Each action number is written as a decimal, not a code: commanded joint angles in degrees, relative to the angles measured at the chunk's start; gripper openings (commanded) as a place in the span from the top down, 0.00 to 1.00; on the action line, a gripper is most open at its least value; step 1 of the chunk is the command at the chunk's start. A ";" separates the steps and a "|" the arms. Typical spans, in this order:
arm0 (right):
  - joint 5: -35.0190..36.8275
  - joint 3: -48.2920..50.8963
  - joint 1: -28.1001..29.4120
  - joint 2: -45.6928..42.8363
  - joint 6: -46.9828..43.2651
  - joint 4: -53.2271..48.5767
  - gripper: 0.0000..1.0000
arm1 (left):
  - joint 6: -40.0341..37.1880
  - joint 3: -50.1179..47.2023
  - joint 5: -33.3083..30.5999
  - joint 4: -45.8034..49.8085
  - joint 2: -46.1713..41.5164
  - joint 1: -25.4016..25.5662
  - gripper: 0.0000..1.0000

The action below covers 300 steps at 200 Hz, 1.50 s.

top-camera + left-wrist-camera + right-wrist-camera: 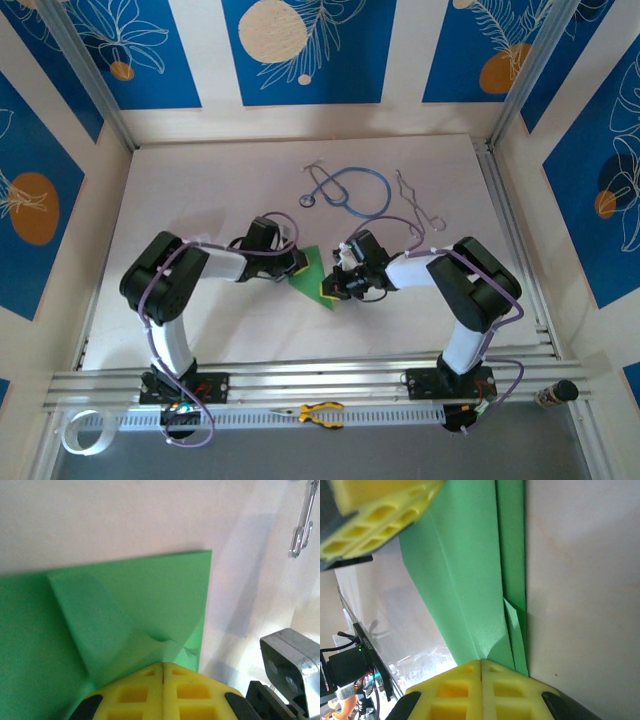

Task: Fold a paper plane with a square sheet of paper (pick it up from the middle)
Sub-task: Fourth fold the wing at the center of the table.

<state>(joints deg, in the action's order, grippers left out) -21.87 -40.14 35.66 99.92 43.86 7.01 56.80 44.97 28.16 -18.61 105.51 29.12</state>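
Top: paper [310, 275] sitting near the middle of the bench [200, 190].
Left wrist: left fingers [135, 692] pinching shut on a folded, puckering corner of it.
Right wrist: right fingers [455, 690] clamping its layered edge.
Risk: opposing pull possibly tearing paper, skewing creases.

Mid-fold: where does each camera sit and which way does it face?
Top external: above and behind the bases, looking down at the table; both arms, left tool and right tool meeting at the green paper.
Left wrist: on that wrist, looking along its shut yellow fingers at the folded paper.
Right wrist: likewise along its own fingers; left tool upper left.
Shared: all three show the paper.
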 commanded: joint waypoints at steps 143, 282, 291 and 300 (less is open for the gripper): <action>2.04 0.86 0.11 2.28 -2.43 -9.03 1.00 | -13.39 8.29 -2.80 12.04 2.78 -9.06 0.96; 1.85 -0.18 -0.18 1.57 -2.72 -10.16 1.00 | -8.06 3.89 3.66 6.92 -8.88 -3.98 0.93; 1.83 -0.16 -0.21 1.46 -2.72 -10.17 1.00 | -7.38 3.40 4.39 5.72 -7.98 -2.57 0.93; 1.76 -0.17 -0.23 1.44 -2.63 -10.17 1.00 | -7.14 3.03 4.87 4.63 -7.11 -1.35 0.93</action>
<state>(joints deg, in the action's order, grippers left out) -22.11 -41.39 35.59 99.98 42.02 4.03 47.24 49.80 28.71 -9.87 96.23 24.43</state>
